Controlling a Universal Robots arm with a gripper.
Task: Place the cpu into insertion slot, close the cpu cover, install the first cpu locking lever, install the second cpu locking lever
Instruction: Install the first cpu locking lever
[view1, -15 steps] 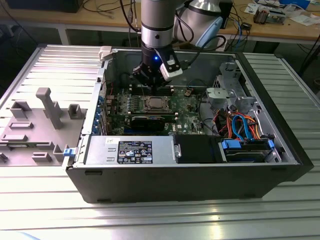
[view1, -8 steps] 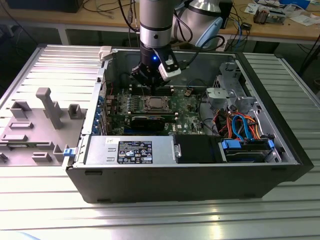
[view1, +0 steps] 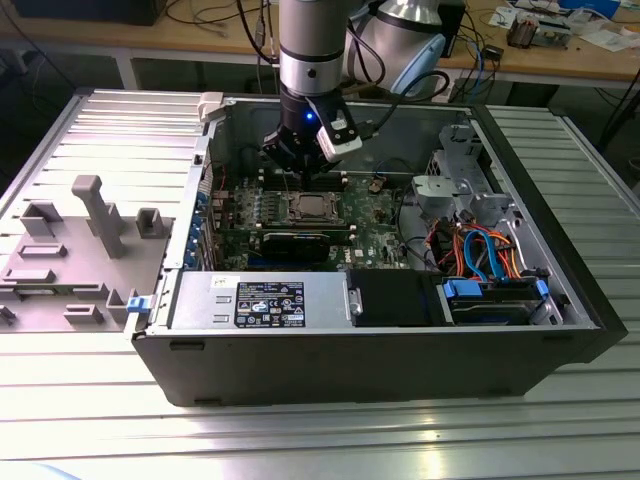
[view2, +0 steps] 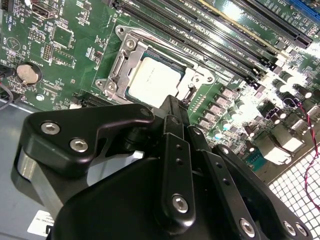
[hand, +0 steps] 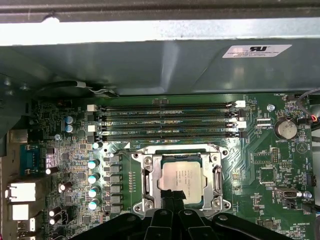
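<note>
Currently the gripper (hand: 173, 196) has its two black fingers (hand: 166, 212) drawn together at the tips, with nothing clamped between them. In both wrist views the tips (view2: 175, 102) sit at the near edge of the cpu (hand: 181, 176); whether they touch it or hover just above cannot be told.

The cpu, a flat square with a dull silver top, lies seated in the insertion slot (hand: 140, 200) on the green motherboard (hand: 270, 170), just beside the row of long black memory slots (hand: 165, 120). The cpu cover (hand: 156, 175), a thin silver frame, lies flat around the chip, which shows through its window. The state of the locking levers cannot be told.

In the exterior view the arm (view1: 310, 40) comes straight down into the open computer case (view1: 350, 360), gripper (view1: 300, 165) pointing downward above the cpu (view1: 308, 208).
</note>
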